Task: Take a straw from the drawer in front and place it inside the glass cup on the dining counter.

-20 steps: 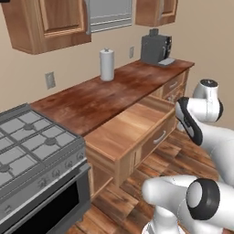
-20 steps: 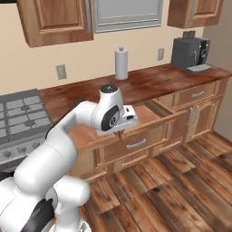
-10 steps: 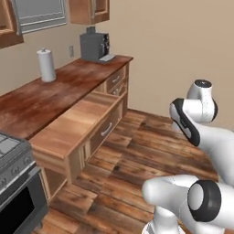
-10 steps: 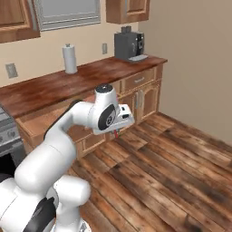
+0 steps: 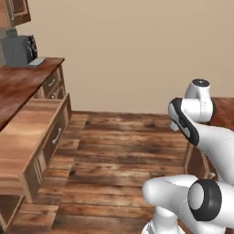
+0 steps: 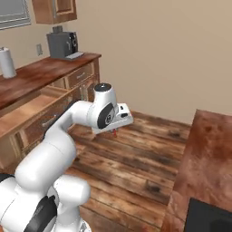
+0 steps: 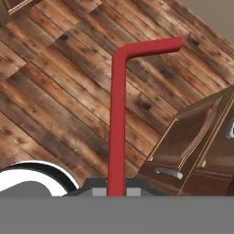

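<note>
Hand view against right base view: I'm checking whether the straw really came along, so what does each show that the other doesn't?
The hand view alone shows the straw full length, its bent end at the top, rising from the shut end effector, with a dark cabinet front beside it. The right base view alone shows the open drawer, the coffee machine, the paper towel roll, the dining counter and its sink corner. Both show the wood plank floor and some red of the straw below the end effector.

Kitchen backdrop, rendered.
Plain beige wall [image 5: 128,50]; dark plank floor [image 6: 136,158]; coffee machine [image 6: 62,44] at the wood counter's [image 6: 41,74] far end.
</note>
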Motion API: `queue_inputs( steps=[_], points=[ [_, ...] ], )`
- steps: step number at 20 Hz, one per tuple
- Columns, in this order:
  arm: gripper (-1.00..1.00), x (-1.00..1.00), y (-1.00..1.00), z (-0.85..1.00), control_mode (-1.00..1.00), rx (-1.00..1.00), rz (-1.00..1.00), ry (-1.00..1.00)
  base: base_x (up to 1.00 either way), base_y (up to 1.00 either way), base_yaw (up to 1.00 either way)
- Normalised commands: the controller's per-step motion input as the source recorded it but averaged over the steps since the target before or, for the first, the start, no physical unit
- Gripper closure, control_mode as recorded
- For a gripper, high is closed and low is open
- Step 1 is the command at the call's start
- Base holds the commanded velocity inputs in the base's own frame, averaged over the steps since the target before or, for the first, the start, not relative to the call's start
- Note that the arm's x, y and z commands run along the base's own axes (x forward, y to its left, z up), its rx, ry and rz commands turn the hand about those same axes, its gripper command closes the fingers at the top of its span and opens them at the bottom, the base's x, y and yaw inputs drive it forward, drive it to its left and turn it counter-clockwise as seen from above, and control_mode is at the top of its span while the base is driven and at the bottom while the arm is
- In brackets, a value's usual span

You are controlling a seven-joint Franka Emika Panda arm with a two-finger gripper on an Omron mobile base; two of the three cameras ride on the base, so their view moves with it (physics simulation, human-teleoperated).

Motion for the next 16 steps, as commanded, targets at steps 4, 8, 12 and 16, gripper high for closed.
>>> queue_inputs(
  steps=[4,8,12,16],
  points=[
    [1.00,0.00,0.00,0.00,1.00,0.00,0.00,0.00,-0.53,0.00,-0.65],
    [1.00,0.00,0.00,0.00,1.00,0.00,0.00,0.00,-0.41,0.01,-0.63],
    [1.00,0.00,0.00,0.00,1.00,0.00,0.00,0.00,-0.27,0.01,-0.60],
    [1.00,0.00,0.00,0.00,1.00,0.00,0.00,0.00,-0.04,0.16,-0.56]
  ],
)
